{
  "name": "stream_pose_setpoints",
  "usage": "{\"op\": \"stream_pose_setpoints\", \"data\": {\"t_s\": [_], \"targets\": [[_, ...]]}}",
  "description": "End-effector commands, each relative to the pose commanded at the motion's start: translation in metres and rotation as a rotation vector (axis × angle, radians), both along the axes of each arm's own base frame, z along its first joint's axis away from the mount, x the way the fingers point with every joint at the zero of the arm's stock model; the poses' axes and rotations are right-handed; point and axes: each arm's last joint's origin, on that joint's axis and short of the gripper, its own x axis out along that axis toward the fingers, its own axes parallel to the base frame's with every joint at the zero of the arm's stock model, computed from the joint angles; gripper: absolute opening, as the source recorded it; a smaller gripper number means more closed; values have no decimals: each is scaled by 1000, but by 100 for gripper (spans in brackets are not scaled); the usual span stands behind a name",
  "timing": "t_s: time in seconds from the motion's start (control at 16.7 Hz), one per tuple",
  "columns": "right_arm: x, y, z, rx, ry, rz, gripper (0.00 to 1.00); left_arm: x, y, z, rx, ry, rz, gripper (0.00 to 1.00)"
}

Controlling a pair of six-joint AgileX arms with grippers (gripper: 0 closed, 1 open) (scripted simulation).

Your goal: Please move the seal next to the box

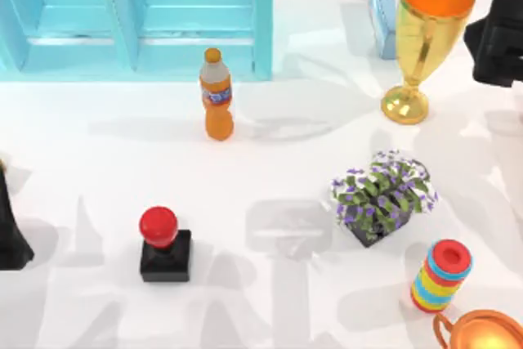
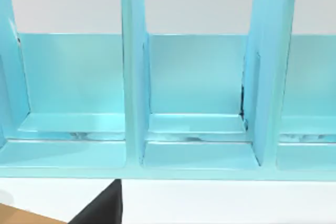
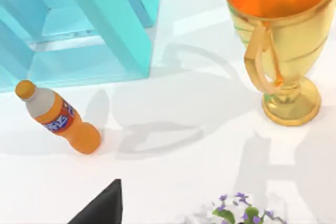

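Nothing done yet: seal [image 1: 165, 244] stands untouched at seven o'clock on the tabletop [image 1: 270, 169], box [image 1: 135, 14] far at eleven; either pincer's state I cannot tell.

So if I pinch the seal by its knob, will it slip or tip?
The seal has a glossy round red knob, so the jaws may slide. Its square black base sits flat, so it likely resists tipping. Gripping the base probably holds better.

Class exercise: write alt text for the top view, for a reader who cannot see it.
A red-knobbed seal stands alone on a white table, well short of the blue box at the back. An orange bottle, gold trophy, flowering plant and striped cylinder stand around.
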Motion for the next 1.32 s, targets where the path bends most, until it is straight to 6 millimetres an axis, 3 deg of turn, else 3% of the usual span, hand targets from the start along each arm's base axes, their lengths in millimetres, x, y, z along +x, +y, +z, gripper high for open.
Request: {"op": "stream_pose_setpoints", "data": {"t_s": [0.18,0.42,0.6,0.78,1.02,1.32], "targets": [[37,63,18,-9,180,25,100,0,0,0,0,0,0,100],[65,164,9,-78,384,36,100,0,0,0,0,0,0,100],[63,236,-18,-155,494,31,100,0,0,0,0,0,0,100],[47,293,-52,-234,564,19,100,0,0,0,0,0,0,100],[23,336,-89,-312,607,3,100,0,0,0,0,0,0,100],[15,345,-99,-332,616,-2,100,0,0,0,0,0,0,100]]}}
